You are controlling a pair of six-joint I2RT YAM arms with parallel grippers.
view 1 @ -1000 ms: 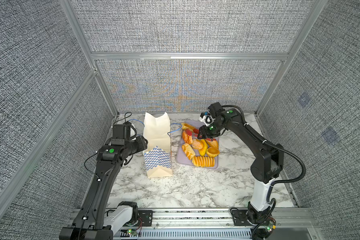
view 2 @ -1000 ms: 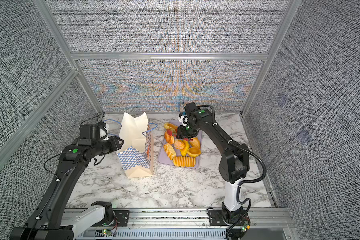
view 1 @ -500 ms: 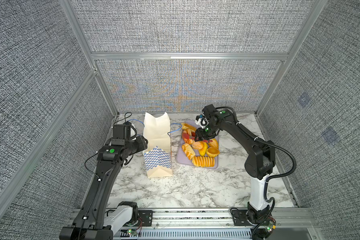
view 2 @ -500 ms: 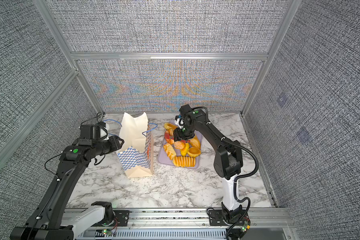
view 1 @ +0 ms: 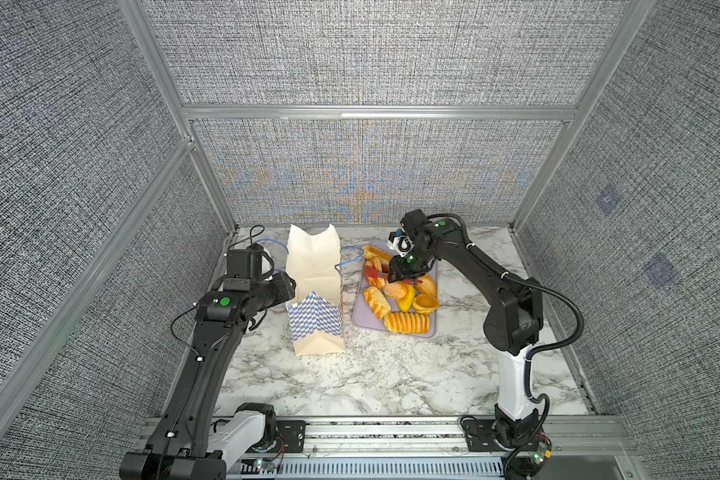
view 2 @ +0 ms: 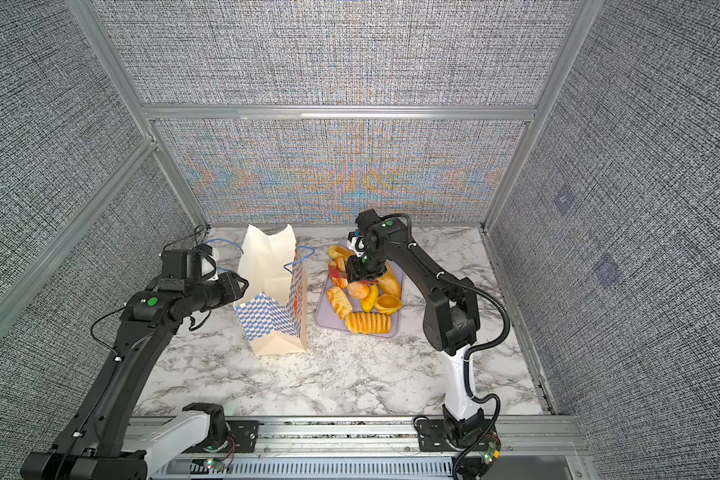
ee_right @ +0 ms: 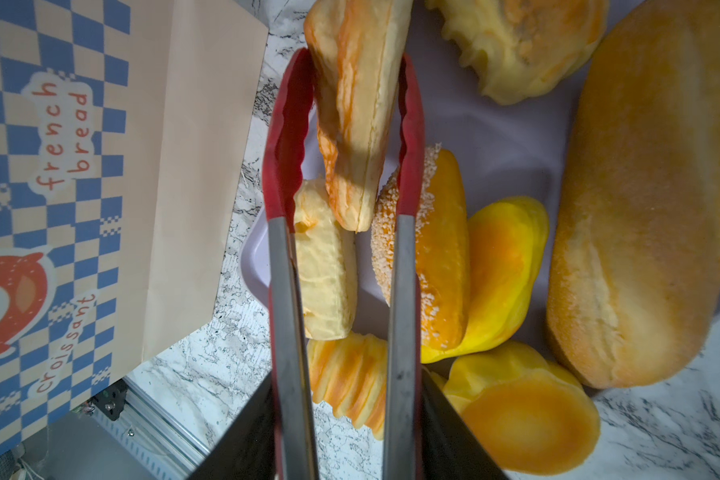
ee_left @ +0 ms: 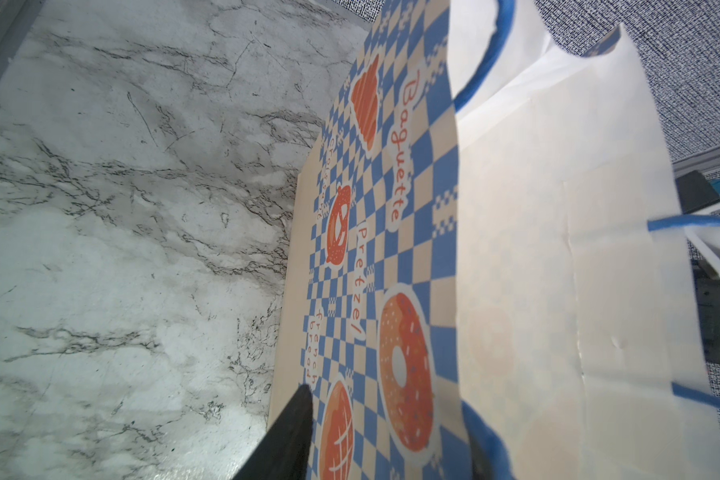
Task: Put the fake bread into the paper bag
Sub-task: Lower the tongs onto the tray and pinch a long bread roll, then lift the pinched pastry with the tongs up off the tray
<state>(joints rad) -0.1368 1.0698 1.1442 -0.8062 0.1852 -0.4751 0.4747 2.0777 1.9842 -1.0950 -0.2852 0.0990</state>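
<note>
Tongs (ee_right: 285, 145), red-tipped, are clenched in the right gripper (ee_right: 344, 419) and stand open around one flaky pastry (ee_right: 356, 104) among the other fake bread (view 1: 406, 323) on the lavender tray (ee_right: 512, 137), just beside the paper bag (view 1: 314, 266). The left gripper (view 2: 240, 286) is at the bag's wall; its grip I cannot tell.
</note>
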